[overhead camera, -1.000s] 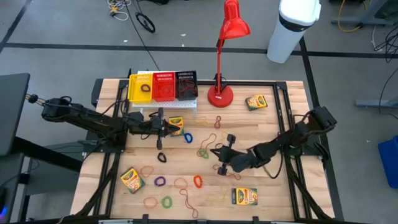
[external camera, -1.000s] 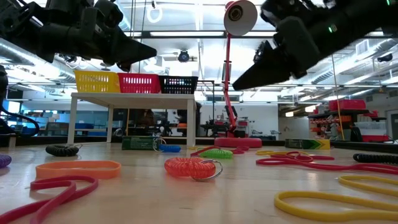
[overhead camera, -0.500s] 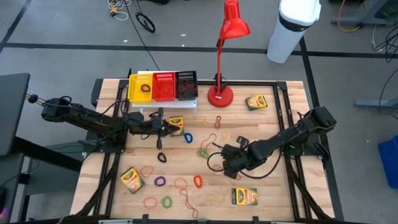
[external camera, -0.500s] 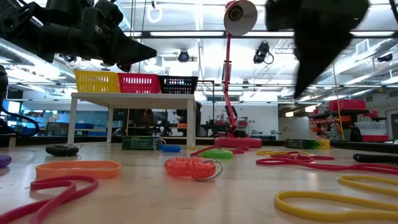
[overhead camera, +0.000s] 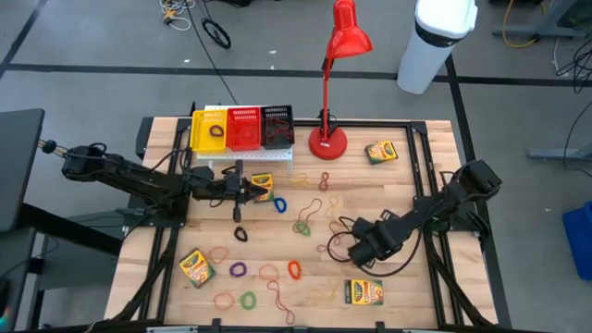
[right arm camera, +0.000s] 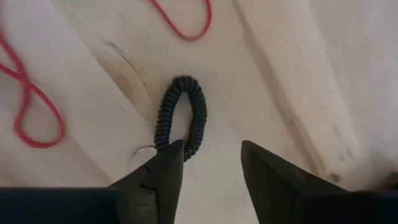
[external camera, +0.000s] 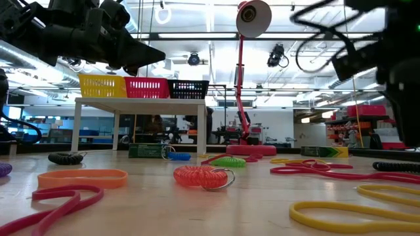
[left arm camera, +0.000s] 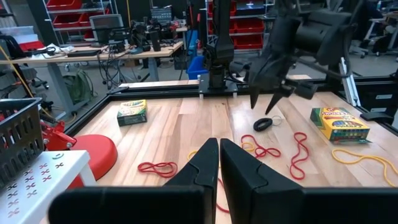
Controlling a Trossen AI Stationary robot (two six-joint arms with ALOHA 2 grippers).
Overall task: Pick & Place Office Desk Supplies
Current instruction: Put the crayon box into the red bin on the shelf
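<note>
My right gripper (right arm camera: 208, 158) is open and points down at the table, its fingers standing either side of the near end of a black coiled loop (right arm camera: 184, 117) without touching it. That loop lies flat on the wood; the left wrist view shows it (left arm camera: 264, 123) under my right gripper (left arm camera: 267, 102). In the high view my right gripper (overhead camera: 359, 252) is right of centre. My left gripper (overhead camera: 242, 191) is shut and hovers beside a green-and-yellow crayon box (overhead camera: 262, 185). Other crayon boxes (overhead camera: 195, 267) (overhead camera: 363, 292) (overhead camera: 380, 152) and coloured rubber-band loops (overhead camera: 294, 270) lie flat on the table.
At the far edge a white rack (overhead camera: 268, 157) carries yellow (overhead camera: 209, 129), red (overhead camera: 243, 128) and black (overhead camera: 277, 127) baskets, beside the red lamp (overhead camera: 326, 141). Red bands (right arm camera: 34, 112) lie close to the black loop. A second black coil (overhead camera: 240, 233) lies left of centre.
My right gripper has moved to the right and a little toward the table's near edge, and has tipped from lying level to pointing down over the black coiled loop. My left arm has kept still.
</note>
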